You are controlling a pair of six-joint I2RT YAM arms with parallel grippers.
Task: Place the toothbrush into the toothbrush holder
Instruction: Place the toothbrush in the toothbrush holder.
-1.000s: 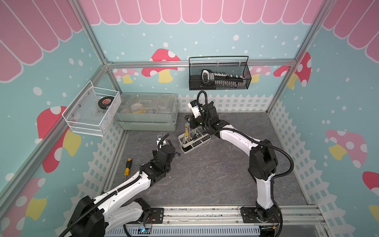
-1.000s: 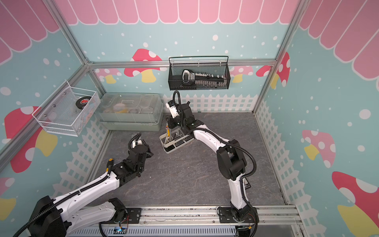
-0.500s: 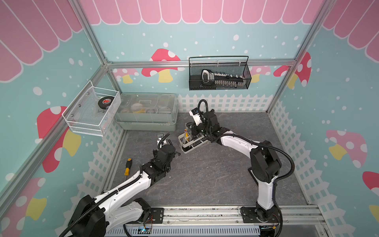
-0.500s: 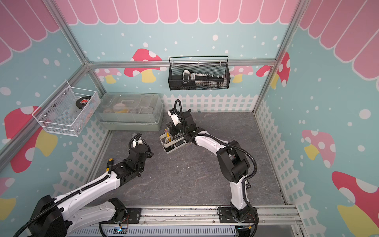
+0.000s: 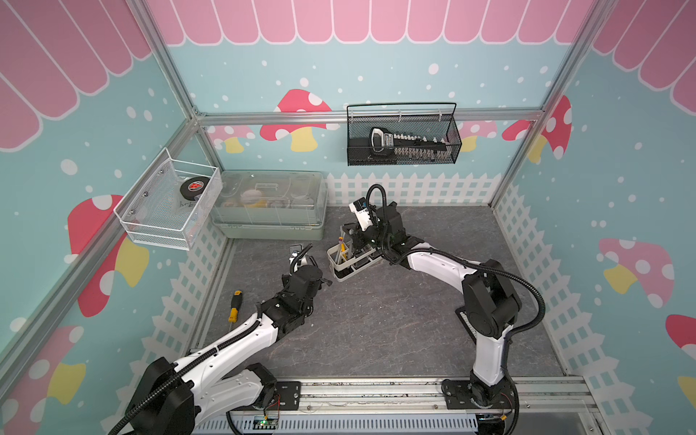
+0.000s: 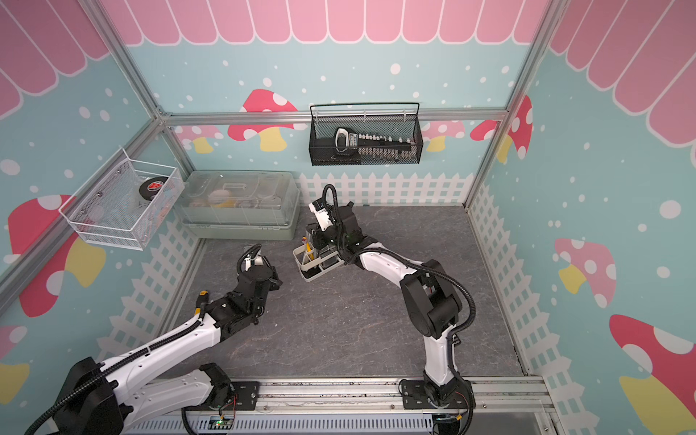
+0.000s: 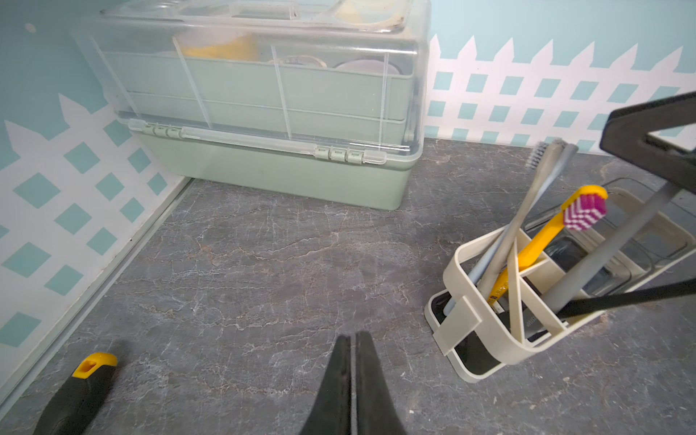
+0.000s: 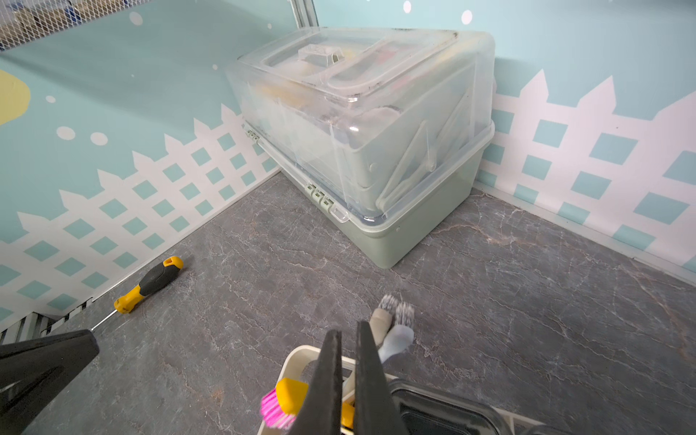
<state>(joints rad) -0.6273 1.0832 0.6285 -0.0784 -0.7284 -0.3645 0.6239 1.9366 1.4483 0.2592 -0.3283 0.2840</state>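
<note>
Toothbrush (image 7: 602,256), grey-handled: stands tilted in the divided section of the toothbrush holder (image 7: 461,312). Its lower end is inside a slot and its upper end runs up to the right hand (image 8: 348,331).

Right hand: directly above the holder, jaws all but together, pinching that handle.

End slot of the holder: yellow toothbrush (image 7: 538,244) with pink bristles and two pale grey brushes (image 7: 527,203).

Left hand (image 7: 353,336): pressed together, empty, near the holder, above the tabletop (image 7: 263,271).

Screwdriver (image 7: 79,391): on the tabletop, well apart from the holder.

No legible txt; red logo on tape roll (image 5: 194,185) too small to read.
</note>
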